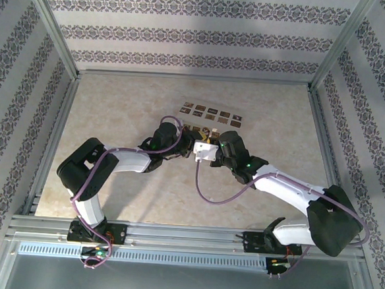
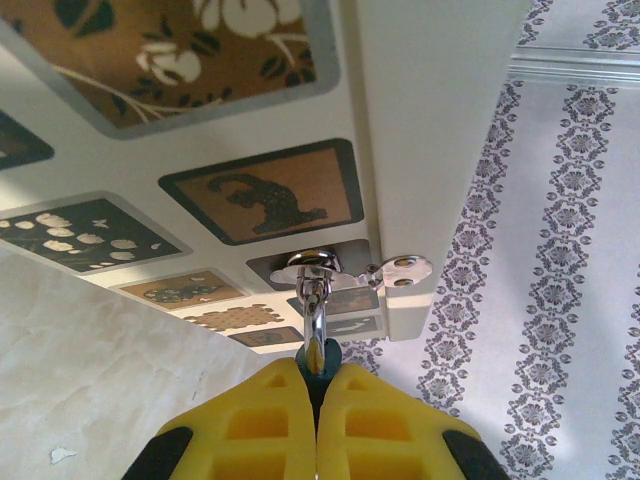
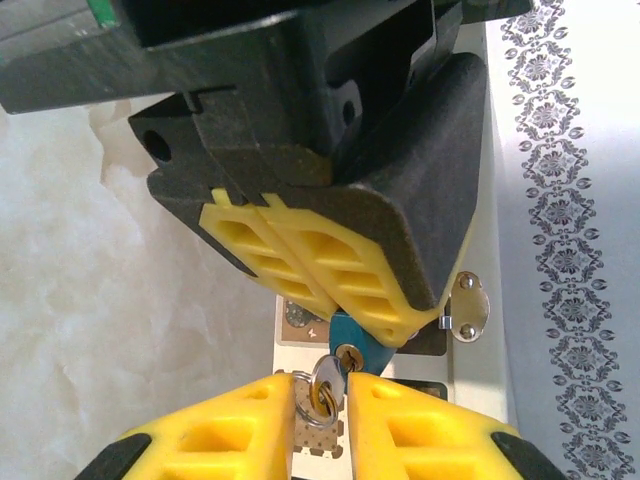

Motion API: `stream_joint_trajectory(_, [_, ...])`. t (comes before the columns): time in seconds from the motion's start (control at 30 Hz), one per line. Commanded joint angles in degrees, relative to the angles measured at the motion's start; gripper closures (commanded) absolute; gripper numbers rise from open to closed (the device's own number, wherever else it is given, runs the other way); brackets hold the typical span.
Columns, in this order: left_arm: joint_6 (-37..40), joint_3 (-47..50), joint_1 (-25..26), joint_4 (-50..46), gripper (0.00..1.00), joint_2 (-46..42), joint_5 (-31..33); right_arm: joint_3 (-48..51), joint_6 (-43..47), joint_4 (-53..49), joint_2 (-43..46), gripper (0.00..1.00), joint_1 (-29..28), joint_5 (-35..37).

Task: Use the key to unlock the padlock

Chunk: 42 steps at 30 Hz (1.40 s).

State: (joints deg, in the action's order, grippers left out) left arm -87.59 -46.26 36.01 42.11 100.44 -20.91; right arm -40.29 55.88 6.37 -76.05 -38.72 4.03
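Observation:
The tiny blue padlock [image 2: 322, 356] hangs by its silvery shackle [image 2: 314, 300] from the hasp of the cream box [image 2: 420, 120]. My left gripper [image 2: 318, 376] is shut on the padlock's body. In the right wrist view the blue padlock [image 3: 352, 338] pokes out below the left gripper's yellow fingers [image 3: 330, 265], keyhole facing me. The silvery key [image 3: 329, 380] sits in that keyhole with its ring hanging. My right gripper [image 3: 320, 402] stands with a finger on each side of the key's head, a narrow gap still showing on the left. Both grippers meet at the box front [image 1: 205, 152].
The cream box [image 1: 210, 122] carries rows of dark patterned tiles and lies mid-table. A silvery hinge plate [image 3: 468, 308] sits on its edge beside the padlock. Patterned walls and metal frame posts [image 1: 55, 35] enclose the table. A purple cable [image 1: 206, 192] loops under the right arm.

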Motion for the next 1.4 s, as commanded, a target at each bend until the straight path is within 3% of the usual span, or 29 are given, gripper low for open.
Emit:
stream_joint_trajectory(0.0, [-1.2, -1.2, 0.8, 3.1, 1.0, -1.6, -0.7, -0.5, -0.2, 2.2, -1.0, 0.79, 0.6, 1.4])
stream_joint_trajectory(0.43, [-2.0, -0.9, 0.9, 4.3, 1.0, -1.0, -0.7, 1.8, -1.4, 7.7, -2.7, 0.83, 0.4, 4.1])
stream_joint_trajectory(0.67, [-2.1, -0.6, 0.9, 4.6, 1.0, -1.0, -0.6, 2.9, -2.3, 9.2, -2.7, 1.0, -0.3, 5.7])
stream_joint_trajectory(0.93, [-2.3, -0.3, 0.8, 5.1, 1.0, -1.0, -0.5, 3.8, -5.2, 12.0, -2.6, 1.0, -1.1, 7.5])
stream_joint_trajectory(1.37, [-2.7, 0.7, 0.9, 6.5, 1.0, -0.9, 0.1, 2.6, -22.2, 15.3, -2.4, 1.0, -2.5, 10.8])
